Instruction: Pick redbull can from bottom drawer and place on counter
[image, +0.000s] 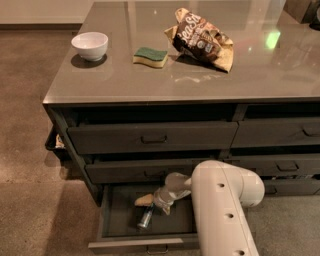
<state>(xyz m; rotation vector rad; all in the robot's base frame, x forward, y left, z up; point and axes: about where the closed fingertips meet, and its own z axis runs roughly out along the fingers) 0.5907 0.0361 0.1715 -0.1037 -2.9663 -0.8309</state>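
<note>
jaws spread, gripper (154, 205) just abv redbull can (146, 218) in bottom drawer (119, 222)

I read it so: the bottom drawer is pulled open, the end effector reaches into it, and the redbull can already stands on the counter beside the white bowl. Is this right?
One thing is wrong. In the camera view the redbull can lies inside the open bottom drawer, near the end effector, not on the counter beside the white bowl. The rest is right.
</note>
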